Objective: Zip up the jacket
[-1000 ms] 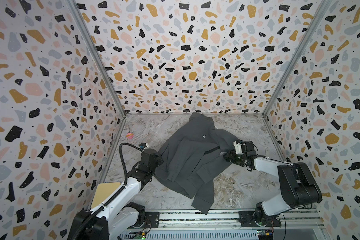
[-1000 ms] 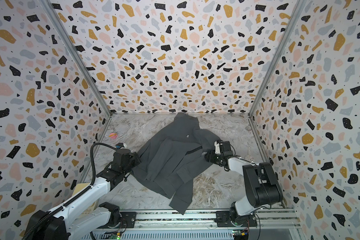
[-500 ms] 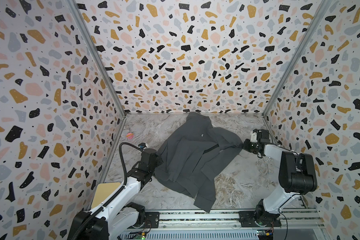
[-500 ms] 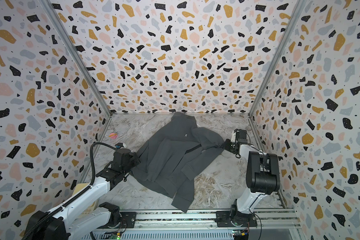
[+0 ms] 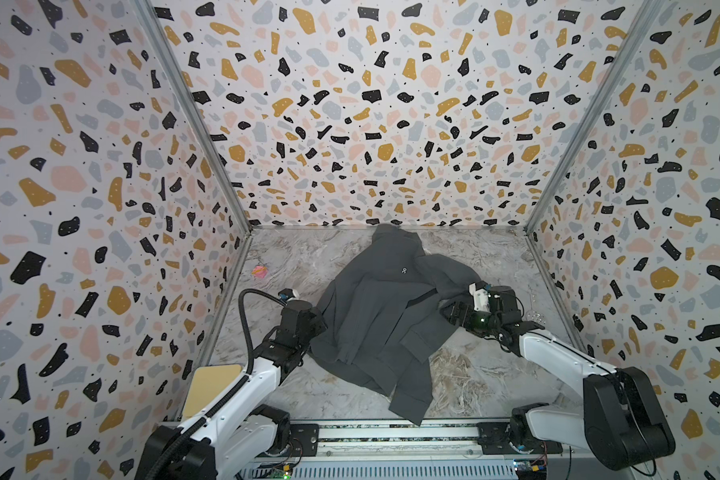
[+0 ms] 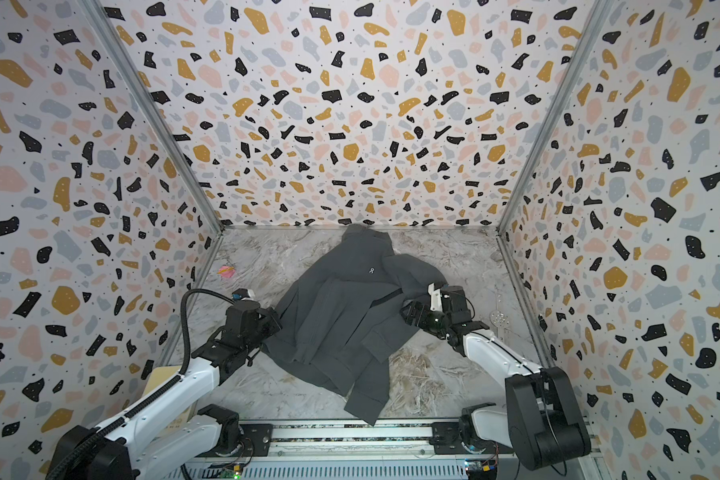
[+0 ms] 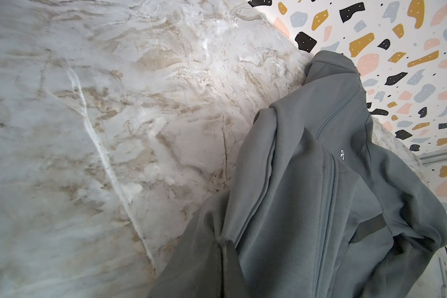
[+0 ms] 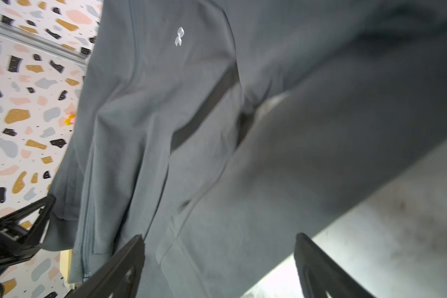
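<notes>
Jacket [image 5: 371, 328] lies btwn L end effector [image 5: 316, 330] & R end effector [image 5: 449, 313].

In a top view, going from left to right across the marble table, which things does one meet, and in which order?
small pink object → left gripper → jacket → right gripper → small clear object

Left gripper [image 5: 313, 326] fingers hidden behind jacket [image 5: 375, 316] edge; sleeve [image 8: 320, 154] blurred in right wrist view.
</notes>
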`<state>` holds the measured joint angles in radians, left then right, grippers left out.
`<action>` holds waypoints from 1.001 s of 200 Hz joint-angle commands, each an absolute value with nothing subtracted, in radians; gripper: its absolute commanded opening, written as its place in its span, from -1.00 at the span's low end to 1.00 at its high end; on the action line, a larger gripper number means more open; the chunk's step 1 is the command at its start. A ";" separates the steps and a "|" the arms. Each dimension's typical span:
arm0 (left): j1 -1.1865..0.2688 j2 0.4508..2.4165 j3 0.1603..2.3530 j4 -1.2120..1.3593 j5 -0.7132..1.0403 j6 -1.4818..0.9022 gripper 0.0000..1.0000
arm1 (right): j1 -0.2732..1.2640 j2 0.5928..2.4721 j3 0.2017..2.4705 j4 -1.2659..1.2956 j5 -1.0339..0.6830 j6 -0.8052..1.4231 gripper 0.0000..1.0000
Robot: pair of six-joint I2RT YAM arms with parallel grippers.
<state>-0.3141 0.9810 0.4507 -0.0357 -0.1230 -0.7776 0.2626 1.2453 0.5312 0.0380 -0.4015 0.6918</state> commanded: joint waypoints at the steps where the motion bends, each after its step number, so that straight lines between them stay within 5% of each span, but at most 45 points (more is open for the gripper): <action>1: -0.307 0.980 0.439 0.026 -0.088 -0.768 -1.00 | 0.311 1.236 0.488 0.062 -0.296 0.822 0.83; 92: -0.307 1.006 0.396 0.067 -0.103 -0.755 -1.00 | 0.411 1.528 0.489 0.310 -0.335 0.925 0.57; 113: -0.307 1.012 0.399 0.067 -0.110 -0.753 -1.00 | 0.395 1.664 0.574 0.343 -0.356 0.876 0.19; 138: -0.307 1.012 0.403 0.059 -0.122 -0.751 -1.00 | 0.334 1.742 0.666 0.338 -0.370 0.809 -1.00; 200: -0.305 0.976 0.396 0.064 -0.132 -0.781 -1.00 | 0.009 1.586 1.004 -0.045 -0.241 0.510 -1.00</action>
<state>-0.3145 0.9977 0.4046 0.0265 -0.1085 -0.7712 0.1562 1.7035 0.9070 0.0975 -0.3302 0.6350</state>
